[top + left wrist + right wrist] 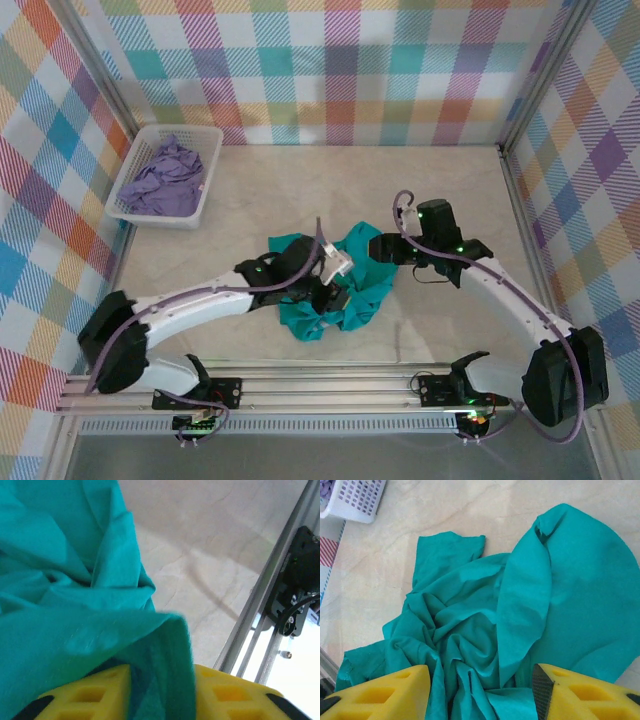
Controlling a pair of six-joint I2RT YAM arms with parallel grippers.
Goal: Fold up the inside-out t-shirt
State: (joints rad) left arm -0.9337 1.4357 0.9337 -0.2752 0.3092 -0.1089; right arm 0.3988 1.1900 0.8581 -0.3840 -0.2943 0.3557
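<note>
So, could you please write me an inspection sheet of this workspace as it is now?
Surface: pale marble-look table, no spills seen.
Job's things: teal t-shirt crumpled in a heap mid-table, not folded.
Clutter: white basket at the far left, holding a lavender garment.
Grippers: left gripper has shirt fabric between its fingers, grip unclear; right gripper open over the shirt.
Cables: purple cables run along both arms.
Surroundings: plaid walls on three sides; metal rail at the near edge.
</note>
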